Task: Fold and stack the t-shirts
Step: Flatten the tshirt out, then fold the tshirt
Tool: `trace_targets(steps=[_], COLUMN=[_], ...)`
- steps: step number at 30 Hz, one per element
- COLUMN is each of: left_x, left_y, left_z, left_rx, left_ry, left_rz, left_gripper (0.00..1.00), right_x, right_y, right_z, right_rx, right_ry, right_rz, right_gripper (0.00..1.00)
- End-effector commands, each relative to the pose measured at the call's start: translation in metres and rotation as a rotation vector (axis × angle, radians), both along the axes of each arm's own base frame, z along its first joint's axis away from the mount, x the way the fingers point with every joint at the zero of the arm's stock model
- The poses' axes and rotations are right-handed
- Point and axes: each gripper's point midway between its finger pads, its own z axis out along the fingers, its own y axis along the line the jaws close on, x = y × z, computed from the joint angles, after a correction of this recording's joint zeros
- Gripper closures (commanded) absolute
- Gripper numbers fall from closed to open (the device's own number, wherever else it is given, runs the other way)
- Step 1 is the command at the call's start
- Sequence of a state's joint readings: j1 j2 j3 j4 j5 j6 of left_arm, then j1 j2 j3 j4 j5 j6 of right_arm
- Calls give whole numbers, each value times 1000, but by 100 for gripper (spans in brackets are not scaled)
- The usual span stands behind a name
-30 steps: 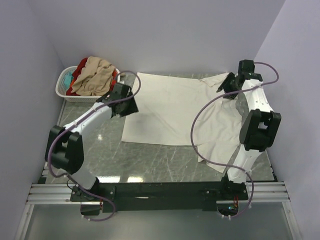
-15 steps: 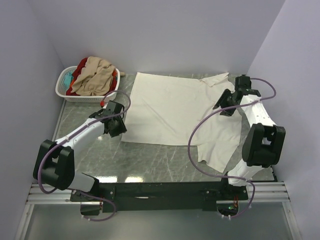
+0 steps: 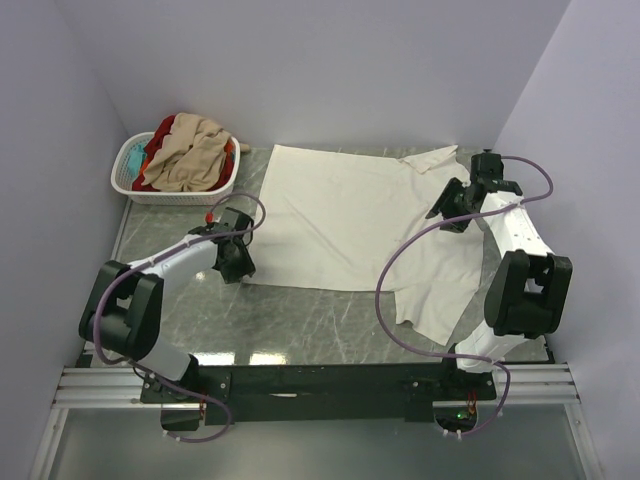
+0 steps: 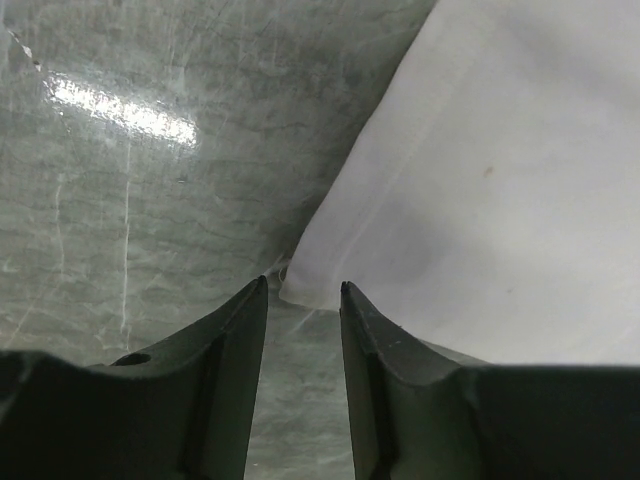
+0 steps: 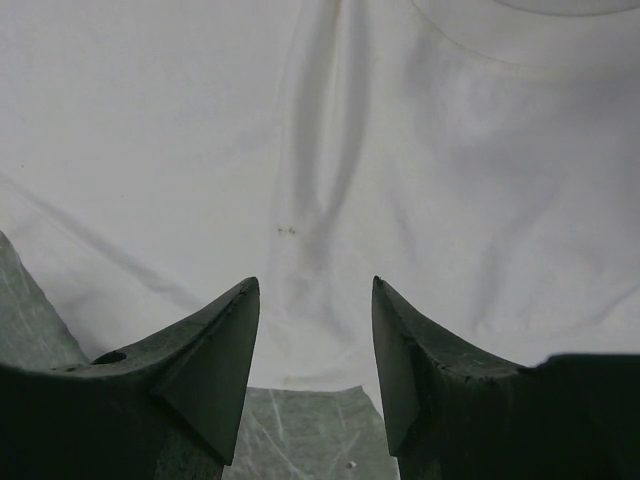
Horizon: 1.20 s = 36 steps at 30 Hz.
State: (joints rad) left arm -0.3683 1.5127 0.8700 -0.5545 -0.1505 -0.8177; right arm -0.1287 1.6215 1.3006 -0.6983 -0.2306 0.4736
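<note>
A large cream-white t-shirt [image 3: 340,215] lies spread flat on the grey marble table, its right side rumpled. My left gripper [image 3: 240,268] is low at the shirt's near left corner. In the left wrist view that corner [image 4: 300,292] sits right at the tips of the left gripper [image 4: 303,290], whose jaws stand narrowly apart and hold nothing. My right gripper [image 3: 450,207] hovers over the shirt's right part. In the right wrist view it [image 5: 314,285] is open above the white cloth [image 5: 330,150]. Tan [image 3: 185,155], red [image 3: 160,133] and teal [image 3: 137,155] t-shirts are heaped in the basket.
A white slotted laundry basket [image 3: 122,182] stands at the far left corner, against the wall. Lilac walls close the table on three sides. Bare marble [image 3: 200,310] shows left of and in front of the shirt. Purple cables loop off both arms.
My left gripper came down and nearer from beside the basket to the shirt's near left corner, and its jaws narrowed. My right gripper moved nearer from the far right corner, then held still.
</note>
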Motion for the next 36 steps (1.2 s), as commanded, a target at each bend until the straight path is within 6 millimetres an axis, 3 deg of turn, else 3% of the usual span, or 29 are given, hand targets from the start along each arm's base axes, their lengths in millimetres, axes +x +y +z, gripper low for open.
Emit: trace_targets(steps=[1, 8, 10, 17, 28, 32, 36], left_x=[4, 7, 7, 11, 65, 76, 88], left_y=[-4, -3, -4, -9, 21, 28, 35], left_z=[-3, -10, -12, -11, 20, 20, 18], left_rx=[-15, 13, 12, -3, -17, -21, -38], left_ry=[-1, 33, 40, 41, -62, -72, -82], left_rz=[10, 0, -3, -9, 54, 48, 40], left_gripper=[59, 62, 67, 100, 100, 100, 100], right_x=[4, 4, 3, -4, -28, -27, -18], right_y=[3, 3, 3, 8, 37, 39, 43], right_z=[14, 10, 8, -1, -54, -79, -90], right_rx=[-6, -5, -7, -14, -32, -34, -61], right_ry=[-59, -50, -44, -22, 117, 181, 209], right_rz=[26, 26, 28, 46, 119, 117, 123], right_gripper=[44, 44, 44, 44, 44, 44, 45])
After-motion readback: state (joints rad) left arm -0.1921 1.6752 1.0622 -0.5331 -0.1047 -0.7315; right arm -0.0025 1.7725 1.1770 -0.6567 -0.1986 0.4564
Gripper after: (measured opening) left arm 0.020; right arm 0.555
